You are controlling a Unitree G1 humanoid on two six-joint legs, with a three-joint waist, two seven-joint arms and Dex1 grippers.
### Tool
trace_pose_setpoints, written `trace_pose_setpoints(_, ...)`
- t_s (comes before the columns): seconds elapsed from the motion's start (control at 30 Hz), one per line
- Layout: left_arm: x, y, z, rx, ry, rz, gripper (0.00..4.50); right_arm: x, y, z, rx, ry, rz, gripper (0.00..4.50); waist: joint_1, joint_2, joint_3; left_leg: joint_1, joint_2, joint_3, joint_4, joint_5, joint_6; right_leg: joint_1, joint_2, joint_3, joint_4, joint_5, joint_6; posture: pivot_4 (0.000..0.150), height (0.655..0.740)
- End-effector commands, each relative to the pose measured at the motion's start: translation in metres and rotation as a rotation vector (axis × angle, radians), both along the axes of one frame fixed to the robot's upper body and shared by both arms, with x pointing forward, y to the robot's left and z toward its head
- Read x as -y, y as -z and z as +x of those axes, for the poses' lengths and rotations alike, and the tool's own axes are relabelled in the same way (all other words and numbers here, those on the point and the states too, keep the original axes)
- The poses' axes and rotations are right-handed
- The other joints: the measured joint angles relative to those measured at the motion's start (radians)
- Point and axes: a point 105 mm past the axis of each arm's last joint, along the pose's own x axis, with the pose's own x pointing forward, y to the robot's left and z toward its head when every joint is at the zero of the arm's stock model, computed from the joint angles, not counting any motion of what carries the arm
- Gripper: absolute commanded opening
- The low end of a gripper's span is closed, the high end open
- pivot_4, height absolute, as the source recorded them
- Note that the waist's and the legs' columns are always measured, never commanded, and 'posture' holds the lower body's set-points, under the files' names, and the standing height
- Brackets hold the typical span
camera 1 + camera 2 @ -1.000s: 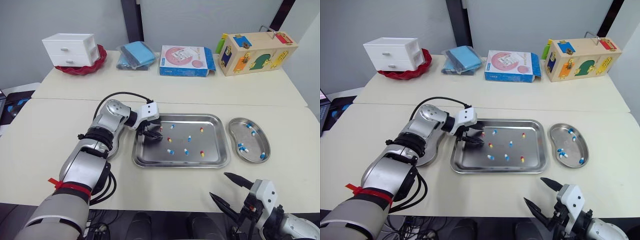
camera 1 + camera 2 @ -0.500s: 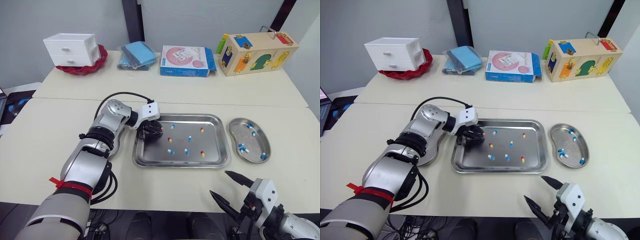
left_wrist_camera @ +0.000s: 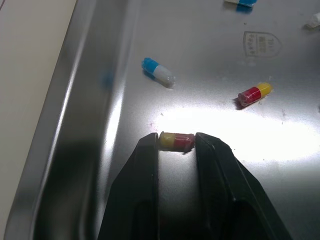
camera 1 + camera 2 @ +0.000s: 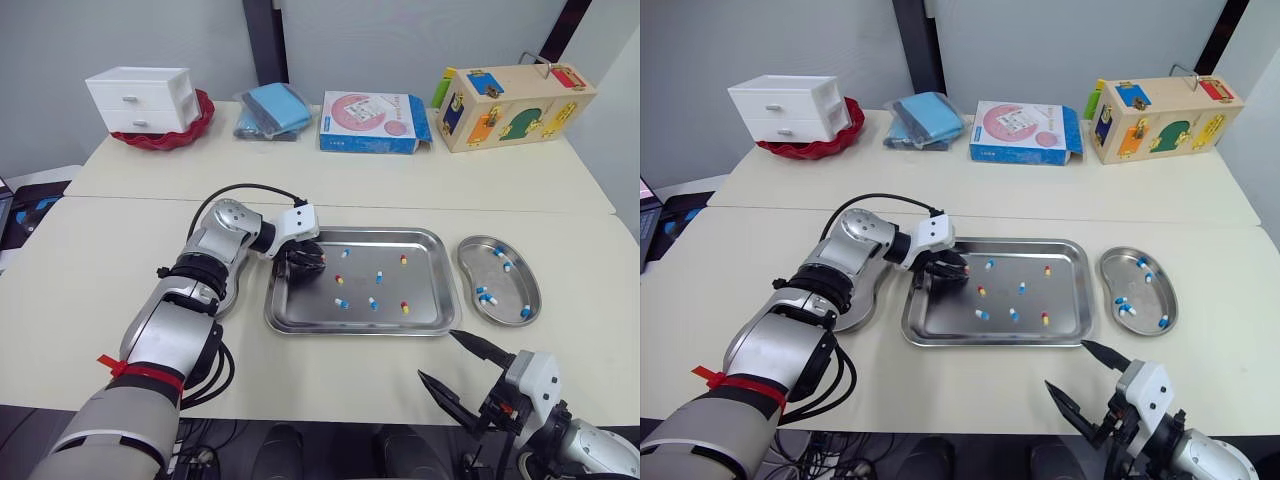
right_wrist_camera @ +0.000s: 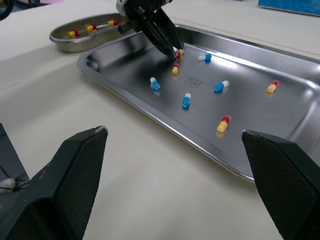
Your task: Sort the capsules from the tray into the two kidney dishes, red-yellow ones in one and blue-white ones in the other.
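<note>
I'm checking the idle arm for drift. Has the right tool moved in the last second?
Yes. The right tool has come forward; its far fingertip now nearly reaches the tray's near right corner.

Pinched capsule (image 3: 176,140): yellow one half, red the other, between your fingers.
Left gripper (image 3: 177,138): your fingers are black.
Nearby capsule (image 3: 158,71): blue and white, just ahead of your left gripper.
Tray (image 4: 425,285): plain shiny silver.
Left dish (image 5: 62,46): silver, red-yellow capsules (image 5: 75,34) inside, beside your left arm.
Right gripper (image 4: 437,354): black fingers, fine mesh pattern on pads.
Right dish (image 4: 515,285): silver, blue-white capsules (image 4: 487,296) inside, ahead of your right gripper.
Table (image 4: 120,250): pale cream.
</note>
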Motion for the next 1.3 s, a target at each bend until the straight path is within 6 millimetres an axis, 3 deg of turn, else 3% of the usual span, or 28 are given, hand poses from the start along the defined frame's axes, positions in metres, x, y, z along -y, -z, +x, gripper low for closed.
trace_pose_setpoints(0.03, -0.004, -0.006, 0.001, 0.013, -0.005, -0.005, 1.16, -0.001, -0.011, -0.001, 0.051, -0.029, 0.005, 4.50, 0.000, 0.000, 0.000, 0.000, 0.000, 0.000, 0.000, 0.000, 0.000, 0.000, 0.000, 0.000, 0.000, 0.000, 0.000, 0.150, 0.7400)
trace_pose_setpoints(0.27, -0.015, -0.023, 0.000, 0.030, -0.022, -0.041, 1.16, -0.005, -0.011, -0.002, 0.047, -0.074, -0.006, 4.50, -0.002, 0.000, 0.000, 0.000, 0.000, 0.000, 0.000, 0.000, 0.000, 0.000, 0.000, 0.000, 0.000, 0.000, 0.000, 0.150, 0.7400)
trace_pose_setpoints(0.43, -0.038, -0.049, -0.010, 0.044, -0.067, -0.096, 1.16, -0.009, -0.011, -0.006, 0.049, -0.156, -0.064, 4.50, -0.005, 0.000, 0.000, 0.000, 0.000, 0.000, 0.000, 0.000, 0.000, 0.000, 0.000, 0.000, 0.000, 0.000, 0.000, 0.150, 0.7400)
trace_pose_setpoints(0.6, -0.075, -0.072, -0.035, 0.046, -0.176, -0.110, 1.16, -0.007, -0.015, -0.006, 0.058, -0.239, -0.114, 4.50, -0.011, 0.000, 0.000, 0.000, 0.001, -0.001, 0.000, 0.000, 0.000, 0.000, 0.000, -0.001, 0.000, 0.000, 0.000, 0.150, 0.7400)
trace_pose_setpoints(0.77, -0.117, -0.078, -0.063, 0.051, -0.347, -0.084, 1.16, -0.005, -0.023, 0.001, 0.073, -0.309, -0.130, 4.50, -0.015, 0.000, 0.000, 0.001, 0.001, -0.001, 0.000, 0.000, 0.000, 0.001, 0.000, 0.000, 0.000, 0.000, 0.000, 0.150, 0.7400)
trace_pose_setpoints(0.9, -0.113, -0.081, -0.079, 0.016, -0.342, -0.144, 1.16, -0.003, -0.022, 0.008, 0.069, -0.316, -0.122, 4.50, 0.006, 0.000, 0.000, 0.001, 0.001, -0.002, 0.001, 0.000, 0.000, 0.002, 0.000, -0.002, 0.000, 0.000, 0.000, 0.150, 0.7400)
trace_pose_setpoints(1.1, -0.083, -0.076, -0.074, 0.025, -0.249, -0.169, 1.16, -0.001, -0.018, 0.011, 0.062, -0.291, -0.099, 4.50, 0.013, -0.001, -0.001, 0.000, 0.000, -0.002, 0.001, 0.000, 0.000, 0.002, -0.001, -0.002, 0.000, 0.000, 0.000, 0.150, 0.7400)
trace_pose_setpoints(1.23, -0.069, -0.066, -0.056, 0.047, -0.196, -0.137, 2.04, -0.001, -0.017, 0.008, 0.058, -0.251, -0.083, 4.50, 0.006, -0.001, -0.001, 0.001, 0.001, -0.002, 0.002, 0.000, 0.000, 0.002, 0.000, -0.002, 0.001, 0.000, 0.000, 0.150, 0.7400)
trace_pose_setpoints(1.3, -0.058, -0.060, -0.045, 0.050, -0.159, -0.119, 2.75, -0.003, -0.016, 0.005, 0.054, -0.228, -0.072, 4.50, 0.005, -0.001, -0.001, 0.000, 0.000, -0.002, 0.001, 0.000, 0.000, 0.002, 0.000, -0.002, 0.001, 0.000, 0.000, 0.150, 0.7400)
